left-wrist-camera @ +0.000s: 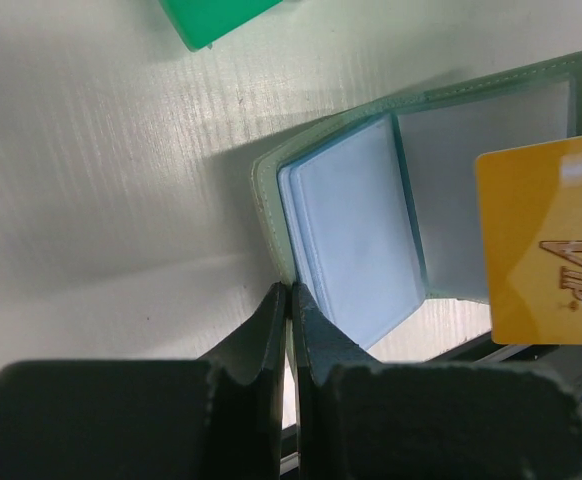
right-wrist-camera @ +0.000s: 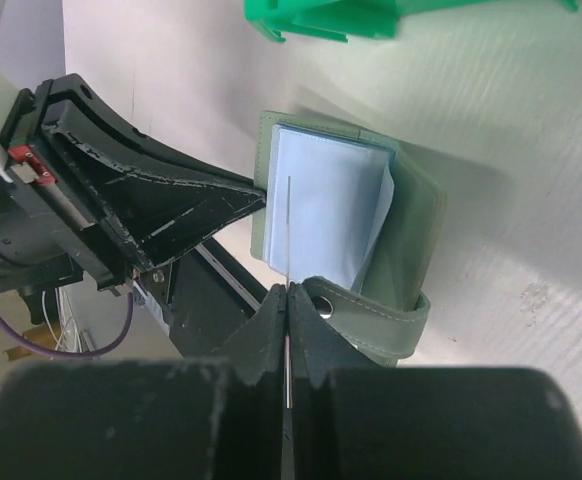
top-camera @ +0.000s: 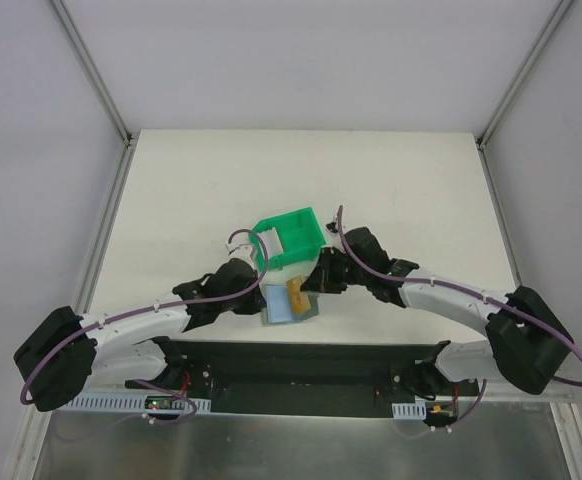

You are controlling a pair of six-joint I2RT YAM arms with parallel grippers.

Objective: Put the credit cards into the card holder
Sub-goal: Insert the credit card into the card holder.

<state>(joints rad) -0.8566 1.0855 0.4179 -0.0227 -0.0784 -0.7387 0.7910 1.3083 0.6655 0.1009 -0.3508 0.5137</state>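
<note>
Green bin (top-camera: 289, 236) sits behind the open card holder (left-wrist-camera: 356, 225), left pincer (left-wrist-camera: 289, 290) clamping its edge, right pincer (right-wrist-camera: 287, 290) gripping an orange card (left-wrist-camera: 546, 250).

The left gripper (left-wrist-camera: 289, 293) is pinched on the card holder's (left-wrist-camera: 267, 190) edge, and facing it, the right gripper (right-wrist-camera: 287, 292) clamps a credit card (right-wrist-camera: 288, 235) edge-on.

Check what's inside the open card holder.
A pale bluish-white stack of sleeves or cards sits in the card holder; anything under it is covered. The orange VIP card is outside, pinched by the right gripper.
</note>
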